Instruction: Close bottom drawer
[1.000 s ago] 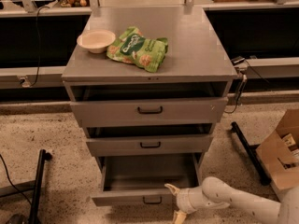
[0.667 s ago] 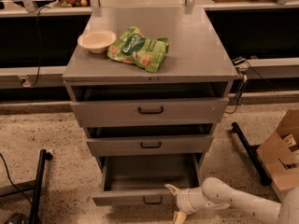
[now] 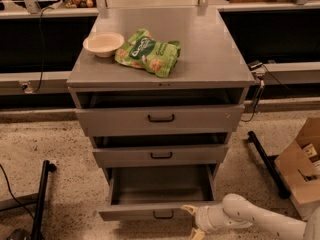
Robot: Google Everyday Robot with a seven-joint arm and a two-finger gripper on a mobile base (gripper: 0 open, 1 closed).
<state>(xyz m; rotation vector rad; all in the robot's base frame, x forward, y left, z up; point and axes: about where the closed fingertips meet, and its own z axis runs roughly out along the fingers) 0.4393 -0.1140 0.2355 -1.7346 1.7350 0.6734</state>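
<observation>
The bottom drawer (image 3: 150, 211) of the grey cabinet is pulled far out, and its inside looks empty. Its slim front panel carries a small black loop handle (image 3: 163, 215). My gripper (image 3: 193, 222) is at the right end of that front panel, low near the floor, on the end of my white arm (image 3: 250, 219), which comes in from the lower right. Its fingers (image 3: 189, 209) are spread open and hold nothing. The upper one is right at the panel's right end.
The top drawer (image 3: 155, 118) and middle drawer (image 3: 160, 155) stand slightly out. A bowl (image 3: 103, 43) and a green snack bag (image 3: 148, 52) lie on the cabinet top. A cardboard box (image 3: 300, 166) and a black bar (image 3: 267, 164) are on the right. A black stand leg (image 3: 41, 199) is on the left.
</observation>
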